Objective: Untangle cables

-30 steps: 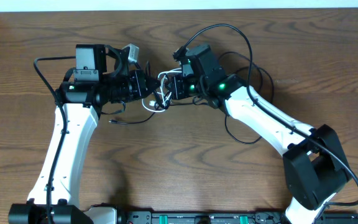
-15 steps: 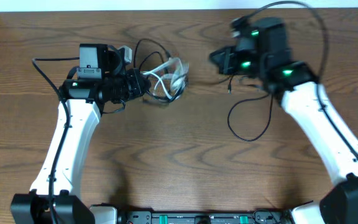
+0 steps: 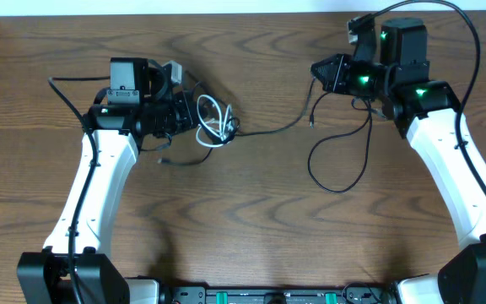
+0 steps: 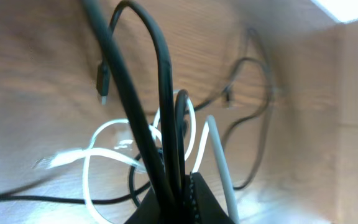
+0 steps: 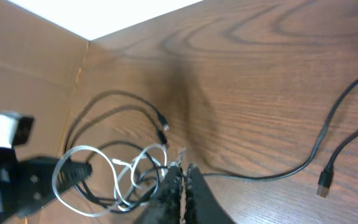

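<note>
- The wooden table (image 3: 243,228) fills my overhead view. The tangle of cables (image 3: 213,125) lies on its upper left part, and I place everything else from that tangle.
- The left arm (image 3: 91,194) comes up from below and to the left of the tangle, and its wrist ends right beside it.
- The right arm (image 3: 462,177) stands well to the right of the tangle, with its wrist turned back toward it.
- The tangle itself is a white cable (image 3: 207,128) in a few loops, wound through with black ones.
- A long black cord (image 3: 268,130) leaves the tangle's right side and runs toward the right arm.
- A loose black loop (image 3: 337,187) lies further right of the tangle, below the right wrist.
- The left gripper (image 3: 191,118) touches the tangle's left edge. On my left wrist camera its fingers (image 4: 194,198) are clamped together, with black cables rising straight out from between them.
- The right gripper (image 3: 317,73) hangs well to the right of the tangle and slightly above it in the overhead view. On the right wrist camera its fingers (image 5: 194,186) are pressed together, and I cannot tell whether a cord is pinched there.
- A small plug (image 3: 312,121) ends the long cord, far right of the tangle.
- Another small plug (image 3: 162,160) lies just below and to the left of the tangle.
</note>
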